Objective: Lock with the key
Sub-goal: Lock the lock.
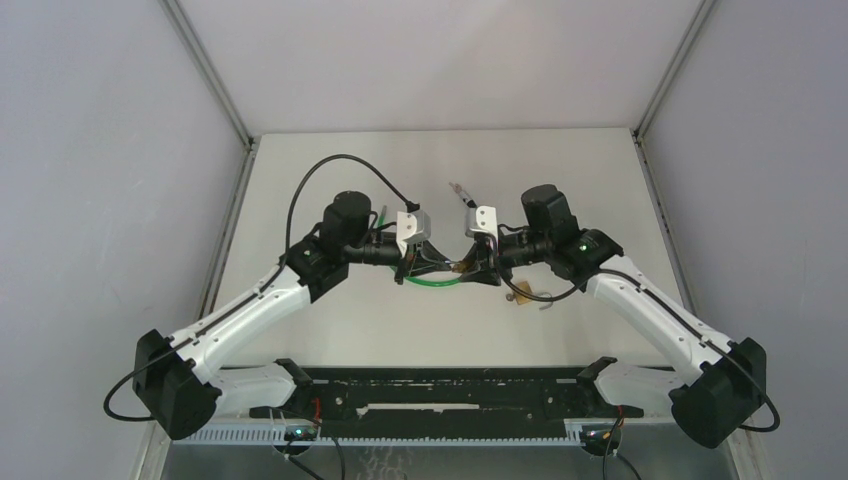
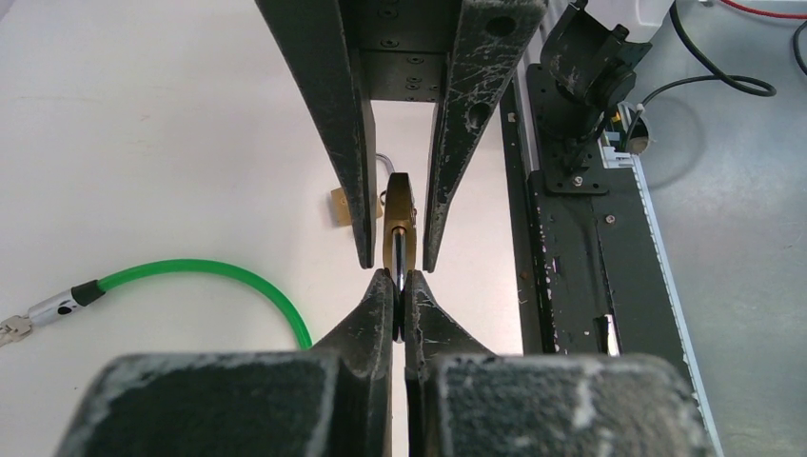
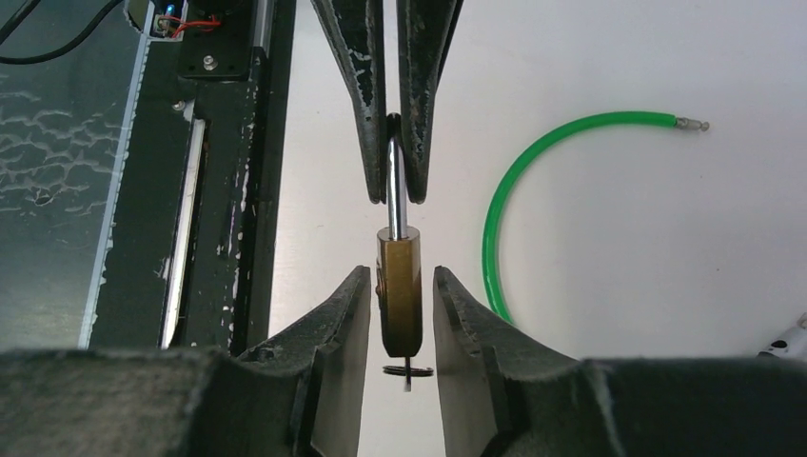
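Left wrist: left fingers (image 2: 376, 314) shut on padlock (image 2: 400, 205) by steel loop; right fingers (image 2: 347, 143) open, flanking brass body.
Right wrist: key (image 3: 407, 371) in bottom keyhole, untouched; loop seating unclear.
Top: padlock held between arms over middle of tabletop (image 1: 420, 340), green cable (image 1: 435, 283) lying nearby.
Judged: key inserted; gripping, turning remain.

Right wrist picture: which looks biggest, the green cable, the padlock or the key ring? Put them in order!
1. Green cable, the longest sweep.
2. Padlock, close to the camera, which may flatter it.
3. Key ring, tiny and partly hidden below the padlock.
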`<state>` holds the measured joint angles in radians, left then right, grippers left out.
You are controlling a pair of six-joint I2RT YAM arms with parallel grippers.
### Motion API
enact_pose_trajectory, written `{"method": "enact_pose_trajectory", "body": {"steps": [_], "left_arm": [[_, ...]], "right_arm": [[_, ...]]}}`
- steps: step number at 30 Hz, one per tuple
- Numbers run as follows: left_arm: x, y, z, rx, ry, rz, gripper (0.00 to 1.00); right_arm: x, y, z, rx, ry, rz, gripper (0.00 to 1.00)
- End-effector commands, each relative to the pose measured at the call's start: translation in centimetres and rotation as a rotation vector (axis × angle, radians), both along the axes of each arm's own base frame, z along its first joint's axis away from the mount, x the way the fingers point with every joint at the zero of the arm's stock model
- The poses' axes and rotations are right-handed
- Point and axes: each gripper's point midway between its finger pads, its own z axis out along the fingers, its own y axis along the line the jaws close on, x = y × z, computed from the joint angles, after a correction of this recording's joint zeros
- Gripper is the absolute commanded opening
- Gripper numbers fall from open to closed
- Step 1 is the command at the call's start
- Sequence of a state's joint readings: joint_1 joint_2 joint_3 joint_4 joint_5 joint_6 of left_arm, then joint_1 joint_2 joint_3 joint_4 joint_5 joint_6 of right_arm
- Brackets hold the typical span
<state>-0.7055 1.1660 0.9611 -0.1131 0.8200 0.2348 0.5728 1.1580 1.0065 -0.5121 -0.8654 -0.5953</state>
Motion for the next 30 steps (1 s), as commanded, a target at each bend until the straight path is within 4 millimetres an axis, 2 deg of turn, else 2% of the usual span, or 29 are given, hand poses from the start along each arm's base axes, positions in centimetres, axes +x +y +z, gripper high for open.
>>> {"method": "enact_pose_trajectory", "body": {"steps": [1,8,16,20,24,30], "left_arm": [[0.0,-0.2,0.3,-0.036,-0.012,-0.015,0.0],[0.0,-0.2,0.2,-0.035,-0.012,-0.011,0.0],[0.0,-0.3,0.2,-0.041,-0.001,-0.01,0.0],[-0.2,-0.3,0.0,-0.045,0.009,-0.018,0.0],[-0.2,-0.2,0.3,-0.052,0.008,-0.017,0.12],[0.2,0.7,0.5,-0.061,-0.013,0.002,0.4]], "right_arm": [[0.0,0.2,1.5,0.039,-0.054,0.002,0.37],[-0.2,0.3,1.5,0.036,-0.059,0.005,0.27],[-0.2,0.7,1.8,0.045,-0.052,-0.006,0.0],[-0.1,0.8,1.9,0.048,-0.054,-0.009,0.0],[0.0,0.4,1.7,0.037,-0.067,-0.007,0.0],[0.1,-0.2,1.0,0.011,-0.091,0.007,0.0]]}}
